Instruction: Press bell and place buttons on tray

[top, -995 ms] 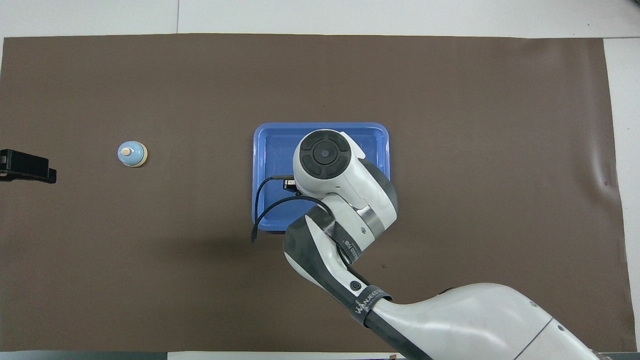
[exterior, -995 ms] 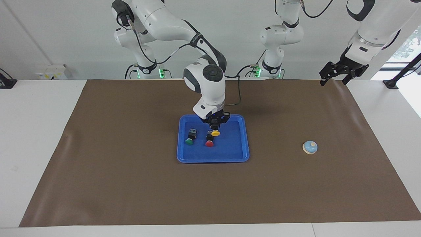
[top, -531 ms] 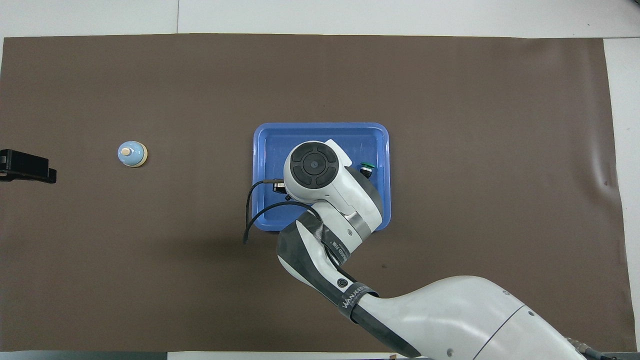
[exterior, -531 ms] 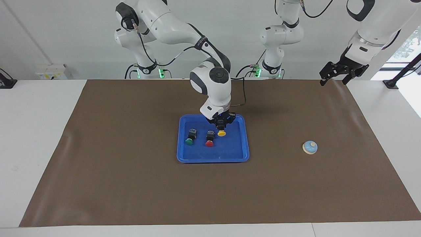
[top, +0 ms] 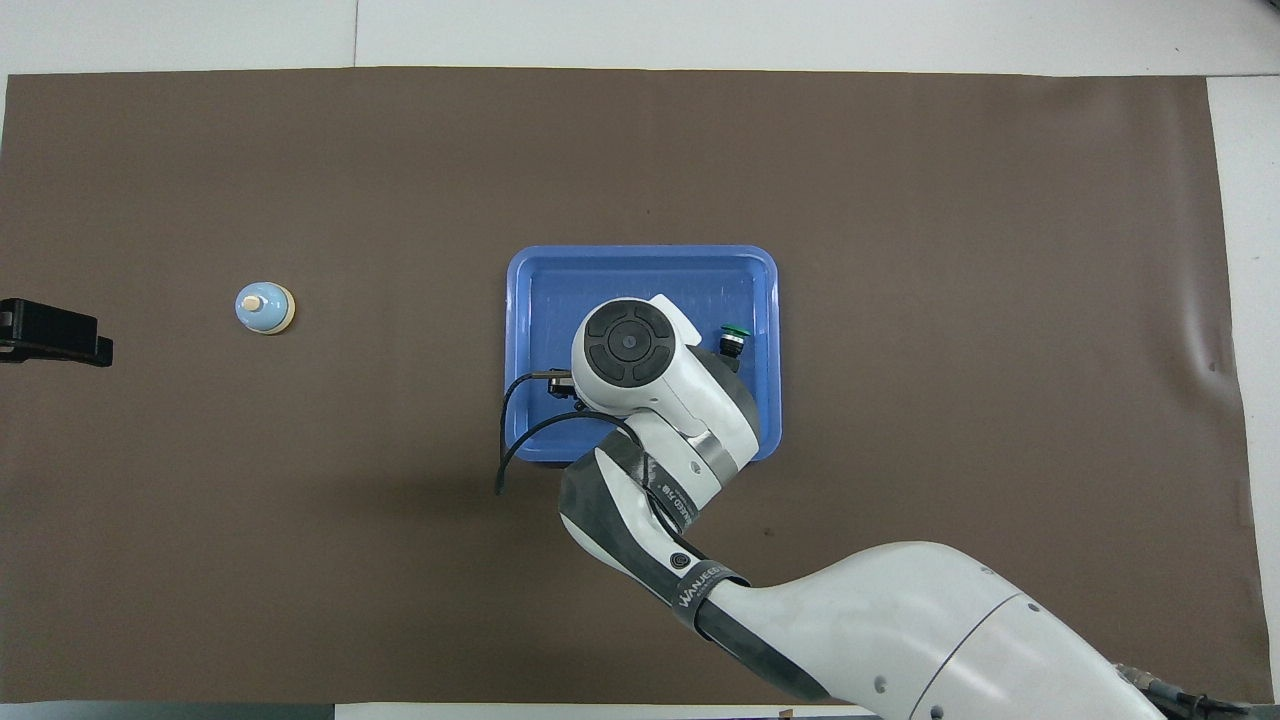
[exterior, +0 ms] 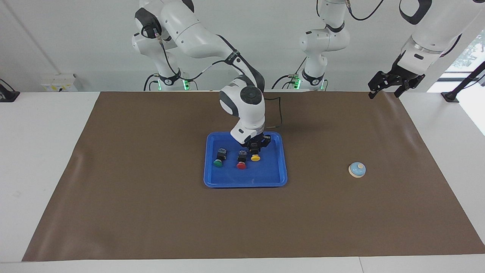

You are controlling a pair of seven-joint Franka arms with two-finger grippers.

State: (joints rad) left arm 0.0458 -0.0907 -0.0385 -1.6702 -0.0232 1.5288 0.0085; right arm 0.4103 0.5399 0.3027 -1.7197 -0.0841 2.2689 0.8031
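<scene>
The blue tray lies mid-table on the brown mat. The green button and the red button lie in it on their sides. My right gripper is low in the tray, opening around the black body of the yellow button, which sits beside the red one. In the overhead view the right wrist covers the red and yellow buttons. Much of the tray and the green button show there. The light-blue bell stands toward the left arm's end of the table. My left gripper waits open above the mat's side edge.
The brown mat covers most of the white table. The bell also shows in the overhead view, with the left gripper at the mat's edge beside it. A black cable hangs from the right wrist over the tray's edge.
My right gripper has carried the yellow button from over the red button toward the left arm's end and lowered it beside the red one. The left arm has not moved.
</scene>
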